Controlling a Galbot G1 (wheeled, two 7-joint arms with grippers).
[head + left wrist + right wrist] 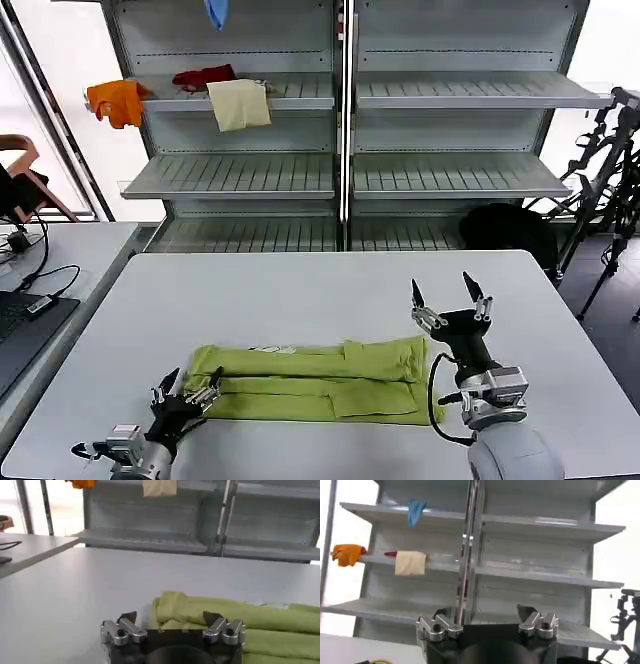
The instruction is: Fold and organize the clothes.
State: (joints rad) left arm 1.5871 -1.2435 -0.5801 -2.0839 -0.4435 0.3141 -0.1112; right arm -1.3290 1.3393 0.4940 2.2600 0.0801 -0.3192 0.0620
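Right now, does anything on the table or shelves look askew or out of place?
Nothing is damaged or spilled. The t-shirt lies folded into a long strip on the table, though its layers don't line up evenly. The open left gripper sits at its end; the open right gripper is raised, clear of it. Loose cloths hang over the shelf edge.

the t-shirt (315, 378) lies on the table (300, 290), shelves (345, 130) behind it.
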